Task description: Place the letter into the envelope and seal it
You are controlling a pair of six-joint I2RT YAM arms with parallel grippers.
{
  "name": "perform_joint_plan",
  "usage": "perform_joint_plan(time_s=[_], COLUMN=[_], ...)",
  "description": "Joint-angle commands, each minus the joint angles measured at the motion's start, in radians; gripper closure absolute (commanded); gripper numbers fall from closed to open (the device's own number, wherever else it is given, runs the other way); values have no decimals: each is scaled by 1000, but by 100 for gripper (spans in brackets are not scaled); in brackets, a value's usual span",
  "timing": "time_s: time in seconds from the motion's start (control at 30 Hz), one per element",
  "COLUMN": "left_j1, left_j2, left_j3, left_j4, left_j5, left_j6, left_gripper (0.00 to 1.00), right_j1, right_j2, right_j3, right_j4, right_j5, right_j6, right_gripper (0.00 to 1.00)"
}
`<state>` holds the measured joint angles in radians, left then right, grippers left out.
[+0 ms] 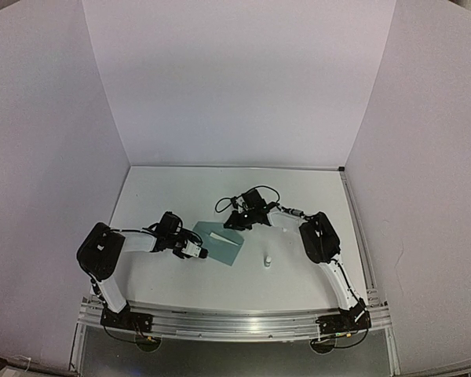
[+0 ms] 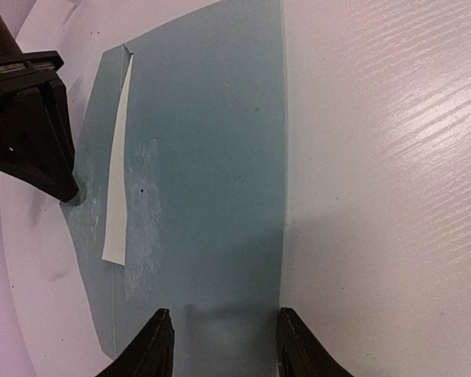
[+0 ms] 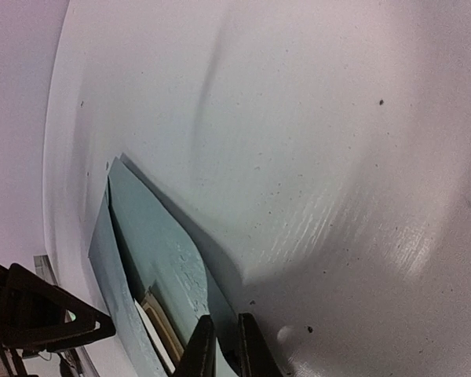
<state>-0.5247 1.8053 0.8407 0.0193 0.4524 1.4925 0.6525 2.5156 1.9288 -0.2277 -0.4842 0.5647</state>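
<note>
Teal envelope point(image 1: 220, 242) lies near the middle of the table point(image 1: 314, 188), with the left gripper point(image 1: 198, 251) and right gripper point(image 1: 237, 220) at opposite edges. Left wrist: the jaws are spread open over the flat paper. Right wrist: the fingers are pinched on the raised flap point(image 3: 157, 236), and the tan letter point(image 3: 165, 328) peeks out from inside.

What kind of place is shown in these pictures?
Probably a robot test booth, not a home: plain white panel walls enclose a white table, and two white-and-black arms stand on a metal rail at its near edge.

Small white bottle point(image 1: 267, 261) upright on white table point(image 1: 180, 275), plain white walls point(image 1: 235, 78) around, metal rail point(image 1: 235, 320) along near edge.
</note>
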Motion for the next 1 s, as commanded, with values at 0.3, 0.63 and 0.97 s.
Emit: perform_joint_plan(time_s=[0.3,0.63,0.97], left_j1=[-5,-5,-5], left_j2=[46,51,60], left_j3=[-48,-46,-52], left_j4=[-129,-118,-104], left_j5=[-98,-114,-126], left_j6=[-8,-34,-23], left_gripper=[56,56,57], right_j1=[35,97,153], right_j2=[-133,-212,-208], right_j3=[15,-53,-128], right_j4=[-104,-102,-104], right_j5=[47,89,107], right_j6=[-108,-244,-301], right_gripper=[100,100,100])
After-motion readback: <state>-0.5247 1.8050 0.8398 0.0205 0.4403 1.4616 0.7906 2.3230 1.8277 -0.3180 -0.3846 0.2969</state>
